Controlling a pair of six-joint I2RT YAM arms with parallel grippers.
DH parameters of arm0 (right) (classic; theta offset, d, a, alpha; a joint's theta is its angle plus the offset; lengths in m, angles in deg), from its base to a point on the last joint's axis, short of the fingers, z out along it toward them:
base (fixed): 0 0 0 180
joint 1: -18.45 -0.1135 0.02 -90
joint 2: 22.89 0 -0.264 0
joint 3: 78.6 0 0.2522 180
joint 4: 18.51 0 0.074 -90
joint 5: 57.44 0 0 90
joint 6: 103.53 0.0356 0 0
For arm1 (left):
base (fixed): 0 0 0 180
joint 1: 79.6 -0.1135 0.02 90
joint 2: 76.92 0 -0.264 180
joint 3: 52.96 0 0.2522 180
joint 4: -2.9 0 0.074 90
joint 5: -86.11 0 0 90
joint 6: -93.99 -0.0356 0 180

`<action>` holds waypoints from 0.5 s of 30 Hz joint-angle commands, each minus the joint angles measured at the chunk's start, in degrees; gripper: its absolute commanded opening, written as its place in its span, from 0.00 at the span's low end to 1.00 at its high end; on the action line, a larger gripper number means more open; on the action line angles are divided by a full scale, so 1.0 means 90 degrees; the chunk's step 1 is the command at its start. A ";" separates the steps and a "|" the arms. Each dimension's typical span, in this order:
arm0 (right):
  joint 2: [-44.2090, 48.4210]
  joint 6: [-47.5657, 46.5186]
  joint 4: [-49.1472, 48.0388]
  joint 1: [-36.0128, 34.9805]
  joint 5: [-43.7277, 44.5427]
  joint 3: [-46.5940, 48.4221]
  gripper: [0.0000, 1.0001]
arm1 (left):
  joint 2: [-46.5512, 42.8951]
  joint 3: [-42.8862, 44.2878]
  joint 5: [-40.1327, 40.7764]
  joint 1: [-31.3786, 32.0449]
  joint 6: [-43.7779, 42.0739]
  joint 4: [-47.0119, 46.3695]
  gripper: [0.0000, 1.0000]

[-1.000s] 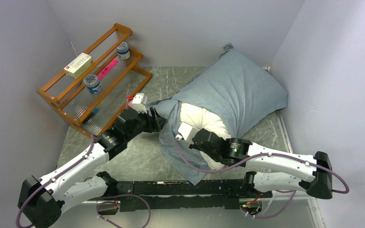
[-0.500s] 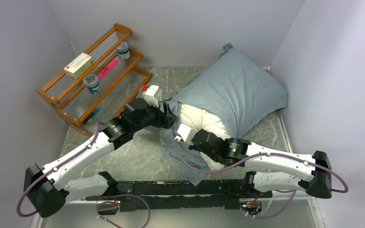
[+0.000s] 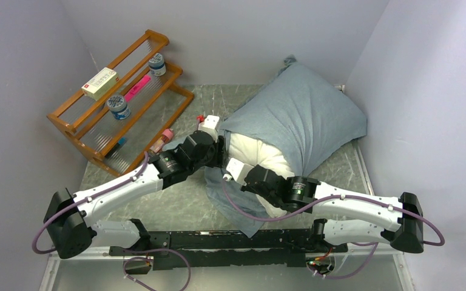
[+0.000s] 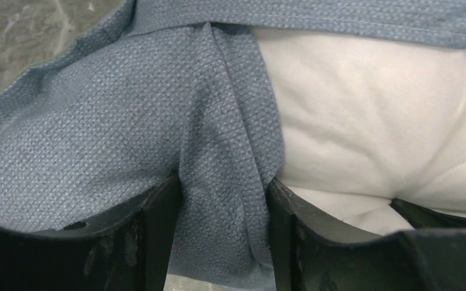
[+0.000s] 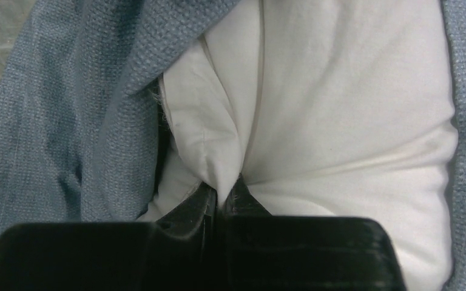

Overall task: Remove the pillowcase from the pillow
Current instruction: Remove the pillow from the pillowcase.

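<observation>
The blue-grey pillowcase (image 3: 303, 121) lies across the far right part of the green marbled worktop (image 3: 182, 200), reaching into the back corner. It covers most of the pillow (image 3: 261, 154). The pillow's white near end bulges out of the cover's open mouth, toward the two arms. A loose flap of the cover trails down to the near edge of the worktop. The left end effector (image 4: 224, 200) sits at the left lip of that mouth. Its black fingers (image 4: 151, 230) stand apart on either side of a raised fold of the blue cloth, which fills the gap between them; whether they are squeezing it I cannot tell. The right end effector (image 5: 221, 194) is pressed together on a ridge of the white pillow fabric, pinching it just inside the opening. A wooden rack (image 3: 158, 37) stands at the far left, well apart from the pillow.
</observation>
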 commanded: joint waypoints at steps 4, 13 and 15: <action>0.0436 0.0079 0.0253 0.0008 0.0957 -0.0050 0.00 | -0.0028 -0.0009 0.1543 0.0000 0.0094 0.0449 0.33; 0.0800 0.0280 0.0110 0.0020 0.2091 -0.0167 0.00 | -0.0470 -0.0869 0.1559 -0.0818 0.0437 0.0263 0.05; 0.0827 0.0371 0.0098 0.0024 0.2409 -0.0177 0.00 | -0.0593 -0.1267 0.1328 -0.1062 0.0587 0.0062 0.05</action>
